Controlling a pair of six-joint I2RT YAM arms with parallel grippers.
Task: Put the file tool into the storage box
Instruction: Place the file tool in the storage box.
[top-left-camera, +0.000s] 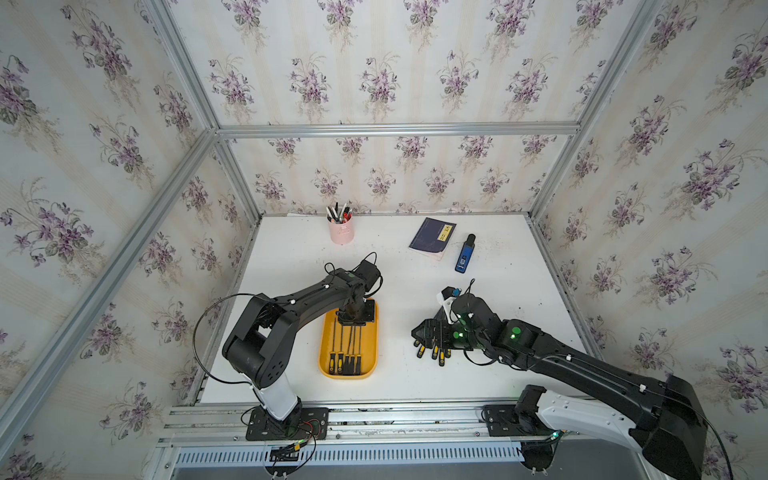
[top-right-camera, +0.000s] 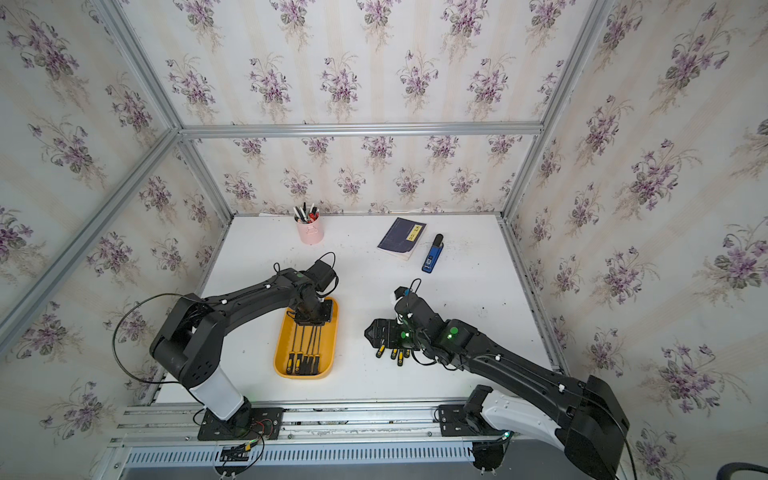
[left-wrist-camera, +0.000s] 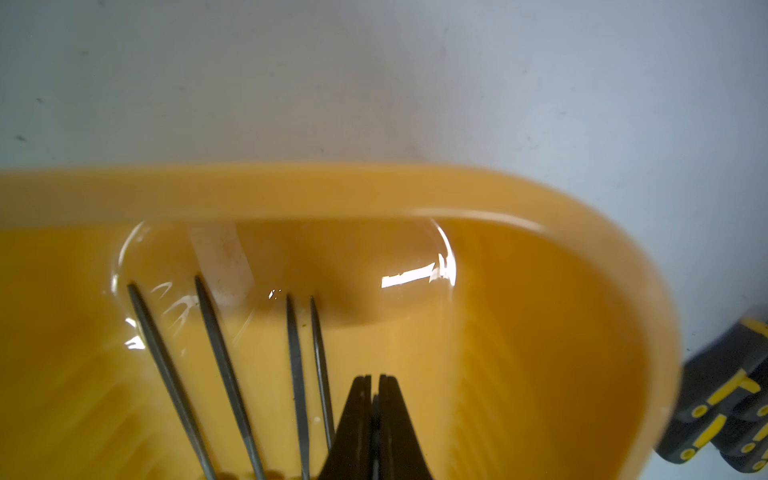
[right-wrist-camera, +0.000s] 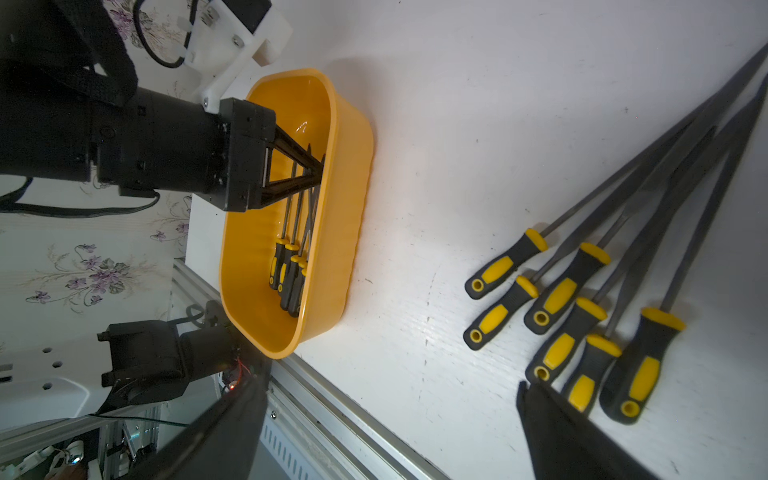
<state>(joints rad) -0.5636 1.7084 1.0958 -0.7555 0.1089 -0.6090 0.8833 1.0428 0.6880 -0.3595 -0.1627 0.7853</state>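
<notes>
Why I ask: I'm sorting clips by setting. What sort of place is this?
Likely a robot test cell: aluminium frame with wallpaper panels around a white table, left arm and right arm bolted to a front rail.

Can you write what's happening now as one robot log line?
left gripper: shut, inside shallow orange-yellow plastic tray | right gripper: open, over loose black-and-yellow-handled files | tray contents: several metal files

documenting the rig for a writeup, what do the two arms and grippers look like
The left arm and right arm are black with white base segments, thin black cables clipped along them and green joint lights. The left gripper and right gripper have black tapered fingers.
</notes>
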